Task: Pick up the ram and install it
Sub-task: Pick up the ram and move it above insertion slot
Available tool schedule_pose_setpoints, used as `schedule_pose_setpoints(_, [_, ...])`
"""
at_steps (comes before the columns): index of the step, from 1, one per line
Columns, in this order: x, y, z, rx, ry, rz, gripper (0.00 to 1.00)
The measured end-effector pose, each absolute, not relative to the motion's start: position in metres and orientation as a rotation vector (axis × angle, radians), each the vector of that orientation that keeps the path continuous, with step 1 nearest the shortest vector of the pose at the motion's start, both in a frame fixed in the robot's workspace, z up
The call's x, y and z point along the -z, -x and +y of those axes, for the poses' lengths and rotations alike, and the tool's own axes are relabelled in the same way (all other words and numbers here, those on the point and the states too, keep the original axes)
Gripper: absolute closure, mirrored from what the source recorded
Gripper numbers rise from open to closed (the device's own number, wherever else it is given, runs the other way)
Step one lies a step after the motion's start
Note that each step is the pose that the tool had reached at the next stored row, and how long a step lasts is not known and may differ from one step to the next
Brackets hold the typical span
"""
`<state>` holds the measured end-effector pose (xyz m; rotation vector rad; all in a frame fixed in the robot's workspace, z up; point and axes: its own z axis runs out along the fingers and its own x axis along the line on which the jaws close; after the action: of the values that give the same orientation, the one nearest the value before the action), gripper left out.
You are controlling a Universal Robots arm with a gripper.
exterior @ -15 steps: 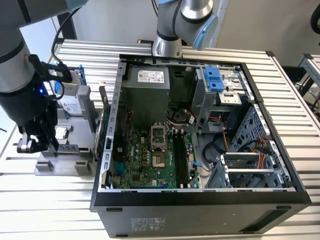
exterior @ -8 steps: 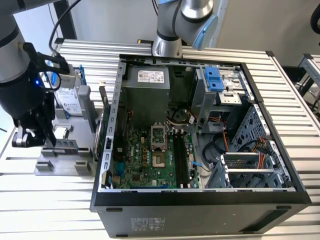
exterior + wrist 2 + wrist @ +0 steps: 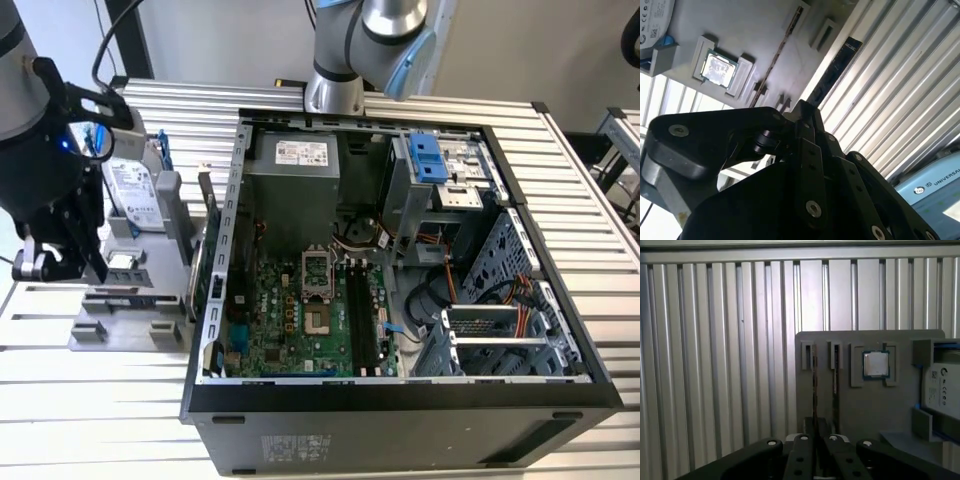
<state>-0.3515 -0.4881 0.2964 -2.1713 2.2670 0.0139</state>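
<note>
Closest in both wrist views sits my claw (image 3: 818,432), and it is closed. Just past it the ram (image 3: 814,385) stands on edge in the grey holder (image 3: 865,410), beside a processor chip (image 3: 875,364). In the exterior view that holder lies at nine o'clock of the computer case (image 3: 400,400).

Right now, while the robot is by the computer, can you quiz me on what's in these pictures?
1. True or false: the ram sits in the motherboard.
2. The gripper is nearest to: A the grey holder, B the computer case, C a keyboard.
3. Fill in: the square part beside the ram is a ____.
Key: 1 false, it stands in the holder; 2 A; 3 processor.
</note>
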Motion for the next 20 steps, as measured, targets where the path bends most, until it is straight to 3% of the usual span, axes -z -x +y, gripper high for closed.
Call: schedule_pose_setpoints(20, [-0.339,0.351,-0.488,-0.014,2.166,2.272,1.00])
